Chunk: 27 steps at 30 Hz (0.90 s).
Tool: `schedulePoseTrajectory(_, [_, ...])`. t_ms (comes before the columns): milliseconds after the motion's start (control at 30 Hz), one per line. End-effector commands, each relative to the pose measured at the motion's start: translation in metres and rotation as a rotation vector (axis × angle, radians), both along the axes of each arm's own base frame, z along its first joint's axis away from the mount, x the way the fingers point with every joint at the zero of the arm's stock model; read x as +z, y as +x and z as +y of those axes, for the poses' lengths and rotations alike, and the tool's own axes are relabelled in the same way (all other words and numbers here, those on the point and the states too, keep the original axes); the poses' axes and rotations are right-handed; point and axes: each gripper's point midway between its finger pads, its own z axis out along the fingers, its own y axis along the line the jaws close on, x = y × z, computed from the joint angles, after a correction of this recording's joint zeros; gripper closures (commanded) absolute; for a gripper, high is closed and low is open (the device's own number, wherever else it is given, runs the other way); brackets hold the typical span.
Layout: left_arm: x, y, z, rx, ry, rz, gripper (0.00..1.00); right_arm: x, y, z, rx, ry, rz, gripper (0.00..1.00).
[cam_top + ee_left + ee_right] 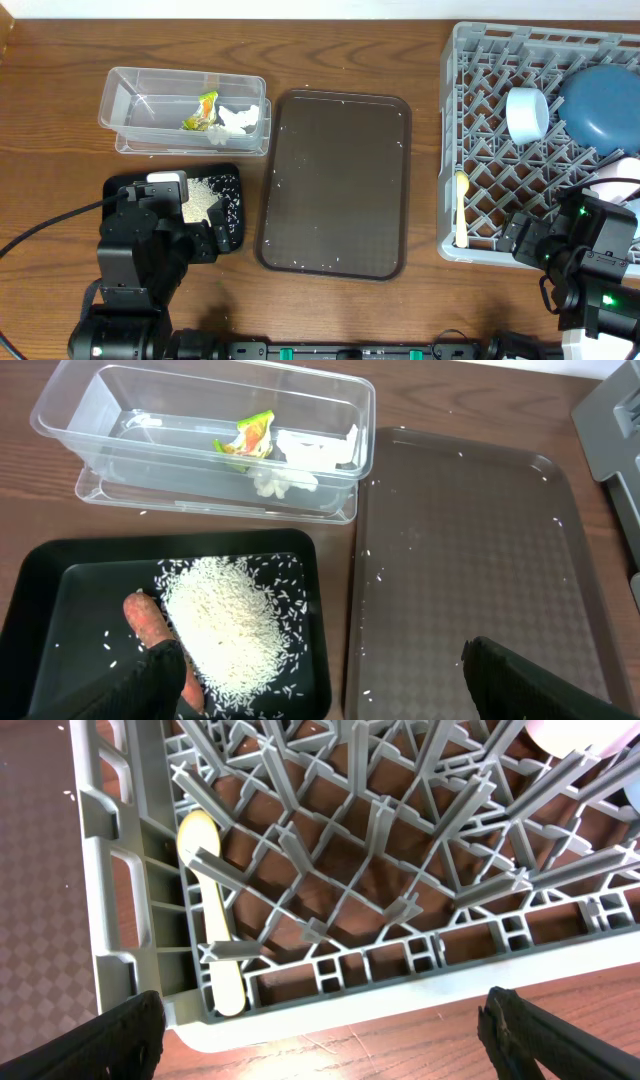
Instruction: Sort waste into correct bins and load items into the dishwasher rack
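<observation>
The clear tub holds the yellow-green wrapper and white tissue; both also show in the left wrist view, wrapper and tissue. The black tray holds a pile of rice and the reddish-brown sausage. My left gripper is open and empty, over the black tray's right edge. The grey rack holds the dark-blue plate, a light-blue cup and the pale yellow spoon. My right gripper is open and empty, at the rack's front edge.
The dark brown serving tray lies between the bins and the rack, with a few stray rice grains on it. A pale pink-white item sits in the rack, partly hidden by the right arm. A black cable runs at the front left.
</observation>
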Motion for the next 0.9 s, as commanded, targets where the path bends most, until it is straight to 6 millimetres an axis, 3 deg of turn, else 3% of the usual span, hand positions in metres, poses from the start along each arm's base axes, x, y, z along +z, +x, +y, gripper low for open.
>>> schedulePoseTrajectory(0, [-0.003,0.0,0.001,0.011,-0.001,0.01,0.09,-0.002,-0.001,0.001,-0.005,0.002,0.002,0.01])
schedulePoseTrajectory(300, [-0.003,0.0,0.001,0.011,-0.001,0.01,0.09,-0.001,-0.001,0.001,-0.005,0.002,0.002,0.01])
schedulePoseTrajectory(533, [-0.003,0.0,0.001,0.012,-0.001,0.01,0.09,-0.012,-0.008,0.004,0.002,0.005,0.013,0.01])
schedulePoseTrajectory(700, [-0.003,0.0,0.001,0.011,-0.001,0.011,0.09,-0.032,-0.022,0.021,0.068,0.001,-0.008,0.01])
schedulePoseTrajectory(867, [-0.003,0.0,0.001,0.012,-0.001,0.01,0.09,-0.036,-0.018,0.038,0.165,-0.049,-0.152,0.01])
